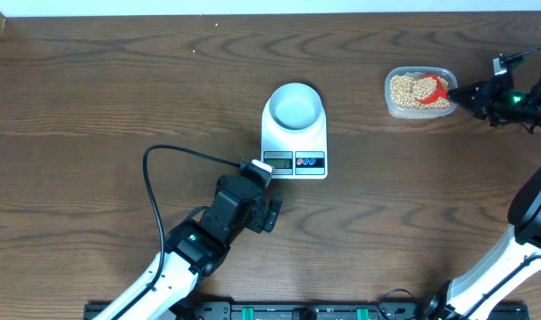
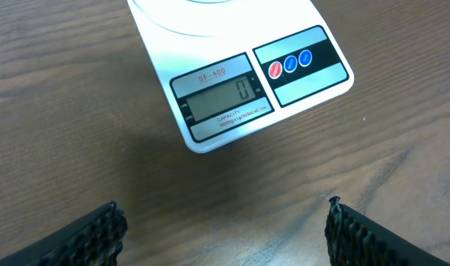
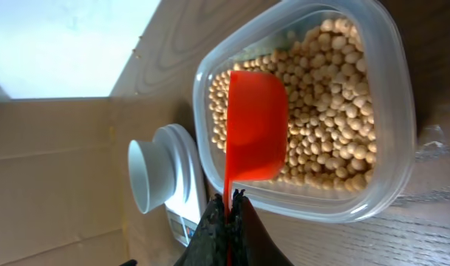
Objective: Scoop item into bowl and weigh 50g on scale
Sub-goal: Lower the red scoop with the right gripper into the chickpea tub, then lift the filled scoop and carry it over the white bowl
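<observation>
Right gripper [image 3: 230, 214] was clamped shut on the thin handle of the red scoop [image 3: 256, 125]. The scoop head lay inside the clear tub [image 3: 400, 125], over the beans [image 3: 335, 111], with beans heaped in it. The tub stood at the far right of the table [image 1: 119, 89], well apart from the scale [image 1: 294, 144]. The bowl [image 1: 295, 108] sat on the scale and looked empty; the display read zero. Left gripper [image 2: 225, 229] hung just short of the scale's front, jaws wide, holding nothing.

Judgement: the beans are hard, round and loose — they will roll off a tilted scoop, so carry it level. A grip at the handle's end makes a long lever — the scoop may pivot. The bowl looks light and easily nudged.
</observation>
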Robot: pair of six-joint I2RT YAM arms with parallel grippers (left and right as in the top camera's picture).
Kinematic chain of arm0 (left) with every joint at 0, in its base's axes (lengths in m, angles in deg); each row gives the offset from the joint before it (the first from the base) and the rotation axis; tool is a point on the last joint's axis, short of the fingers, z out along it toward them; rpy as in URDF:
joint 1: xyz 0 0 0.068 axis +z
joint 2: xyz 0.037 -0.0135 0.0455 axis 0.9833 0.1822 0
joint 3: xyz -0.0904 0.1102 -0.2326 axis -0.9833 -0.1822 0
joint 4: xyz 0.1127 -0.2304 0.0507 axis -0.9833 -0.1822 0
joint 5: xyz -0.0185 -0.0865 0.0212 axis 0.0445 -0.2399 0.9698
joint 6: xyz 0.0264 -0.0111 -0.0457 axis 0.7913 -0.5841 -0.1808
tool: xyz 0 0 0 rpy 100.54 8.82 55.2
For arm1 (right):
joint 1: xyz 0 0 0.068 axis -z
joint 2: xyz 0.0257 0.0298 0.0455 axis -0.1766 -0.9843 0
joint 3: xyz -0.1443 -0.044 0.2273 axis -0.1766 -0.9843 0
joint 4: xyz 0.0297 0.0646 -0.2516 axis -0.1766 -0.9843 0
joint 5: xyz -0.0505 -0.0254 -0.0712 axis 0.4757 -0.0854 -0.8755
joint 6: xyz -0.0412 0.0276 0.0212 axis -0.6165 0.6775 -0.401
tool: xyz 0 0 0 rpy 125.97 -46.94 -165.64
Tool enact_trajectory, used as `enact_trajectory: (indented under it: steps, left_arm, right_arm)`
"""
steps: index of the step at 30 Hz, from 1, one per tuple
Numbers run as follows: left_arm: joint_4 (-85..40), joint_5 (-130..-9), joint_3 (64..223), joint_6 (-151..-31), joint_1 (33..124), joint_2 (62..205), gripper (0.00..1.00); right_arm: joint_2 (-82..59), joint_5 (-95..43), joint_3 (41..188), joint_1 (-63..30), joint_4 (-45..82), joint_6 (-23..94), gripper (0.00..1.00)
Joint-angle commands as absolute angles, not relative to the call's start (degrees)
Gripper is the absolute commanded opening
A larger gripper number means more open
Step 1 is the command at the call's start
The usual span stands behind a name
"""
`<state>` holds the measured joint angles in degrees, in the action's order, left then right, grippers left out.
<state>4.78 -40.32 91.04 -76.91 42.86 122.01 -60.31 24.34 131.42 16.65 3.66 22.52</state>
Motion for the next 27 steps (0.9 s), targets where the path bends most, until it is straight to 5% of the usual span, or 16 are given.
enact_trajectory:
  steps: [1, 27]
  left_arm:
    - [4.7, -39.2, 92.3, -75.9, 42.8, 121.6, 0.88]
    - [4.7, -39.2, 92.3, -75.9, 42.8, 121.6, 0.88]
  right_arm:
    - [-60.9, 29.6, 131.4, 18.0, 3.6, 20.7, 0.01]
    - [-60.9, 43.2, 131.4, 18.9, 3.4, 17.5, 0.01]
